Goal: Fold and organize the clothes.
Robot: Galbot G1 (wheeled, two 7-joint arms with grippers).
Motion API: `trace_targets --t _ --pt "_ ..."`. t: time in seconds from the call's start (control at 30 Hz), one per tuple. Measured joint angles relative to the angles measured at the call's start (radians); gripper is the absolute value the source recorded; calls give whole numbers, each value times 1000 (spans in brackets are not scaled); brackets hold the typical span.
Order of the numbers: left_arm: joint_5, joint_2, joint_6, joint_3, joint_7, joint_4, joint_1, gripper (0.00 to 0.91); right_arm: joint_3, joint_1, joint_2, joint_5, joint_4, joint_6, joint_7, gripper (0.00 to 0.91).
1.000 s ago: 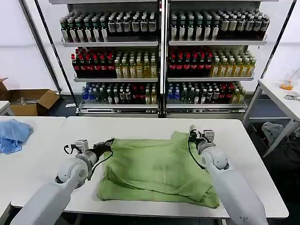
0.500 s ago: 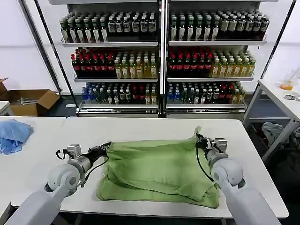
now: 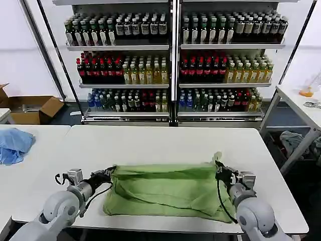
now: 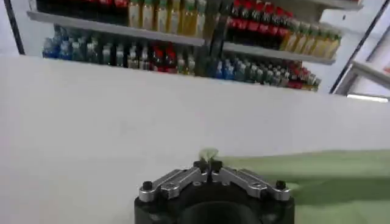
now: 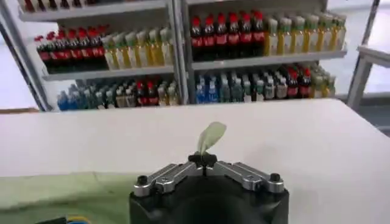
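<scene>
- A shirt (image 3: 165,190) is lying on the tabletop (image 3: 150,143), toward its near edge.
- The left gripper (image 3: 108,173) is sitting at the shirt's left far corner, the right gripper (image 3: 219,171) at its right far corner.
- Bottle shelves (image 3: 173,60) are standing behind the tabletop.

Soft matt cloth shirt (image 3: 165,191), seemingly smooth white table (image 3: 150,143).

Bottle shelves (image 3: 173,60) (fully stocked); white tables (image 3: 150,140)
</scene>
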Motion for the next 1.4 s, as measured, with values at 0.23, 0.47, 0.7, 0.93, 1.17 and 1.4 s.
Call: trace_targets --t 0.23,0.47,0.7,0.93,1.17,1.4 --pt "75 -5 6 12 12 2 24 907 4 -41 14 -14 19 -5 10 907" --pt "143 -20 2 16 9 -4 35 907 8 -68 25 -52 34 -6 6 907" --pt "220 -39 -44 -10 -23 -38 70 907 22 -99 31 -90 59 -5 -1 907" --pt "310 -86 -105 -47 -91 -105 131 907 36 -133 35 -113 86 -1 -4 907" --pt "394 -167 -140 -47 -131 -137 192 907 43 -161 31 -121 100 4 1 907" --pt "497 -259 -164 -32 -158 -121 217 907 46 -174 29 -125 107 8 1 907"
